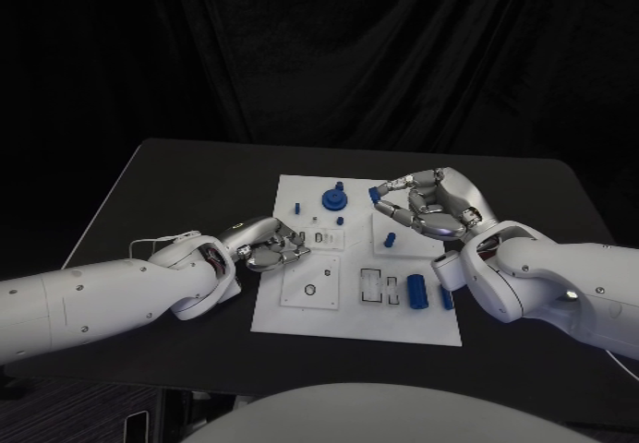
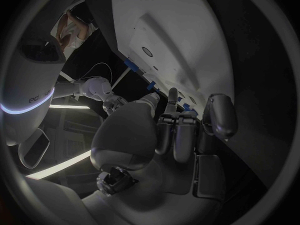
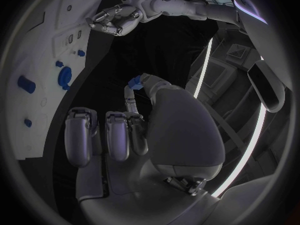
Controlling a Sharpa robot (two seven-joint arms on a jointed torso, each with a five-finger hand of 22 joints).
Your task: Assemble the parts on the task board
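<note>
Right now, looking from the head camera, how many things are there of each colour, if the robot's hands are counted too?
Blue parts on the task board: 7
Blue part pinched by the right hand: 1
White task board: 1
Silver hands, with the left hand: 2
Total: 11

no readable text, labels or numbers on the task board

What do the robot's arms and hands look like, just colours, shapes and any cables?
Both arms are bulky, rounded, glossy white shells with small dark screw dots. Each ends in a silver metallic hand, left hand and right hand, with segmented fingers and darker pads. A thin pale cable loops at the left wrist.
</note>
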